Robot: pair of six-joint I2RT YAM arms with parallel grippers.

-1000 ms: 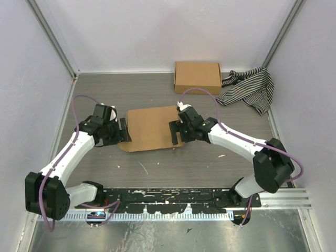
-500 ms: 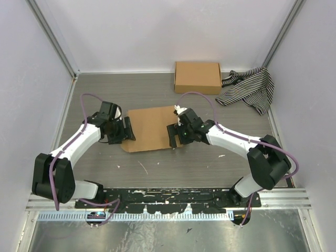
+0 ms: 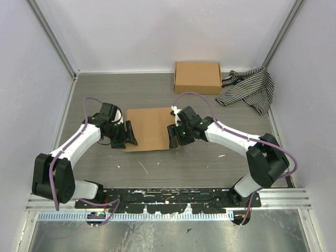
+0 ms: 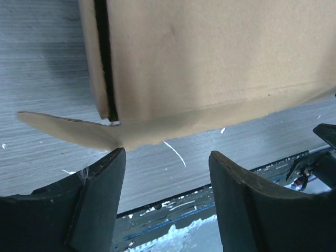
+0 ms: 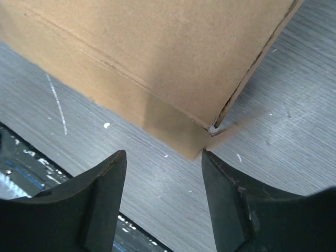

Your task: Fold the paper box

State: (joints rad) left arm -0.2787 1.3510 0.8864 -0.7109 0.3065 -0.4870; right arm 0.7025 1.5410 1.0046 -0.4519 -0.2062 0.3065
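Left end effector, fingers apart and holding nothing, sits at the near-left corner of the box, mid-tabletop. The box looks mostly formed with its lid down, but its near flap splays flat (untucked, I'd say). Right end effector, likewise apart, flanks the near-right corner. Tucking remains.

Paper box — far part beyond both wrist views' edges.
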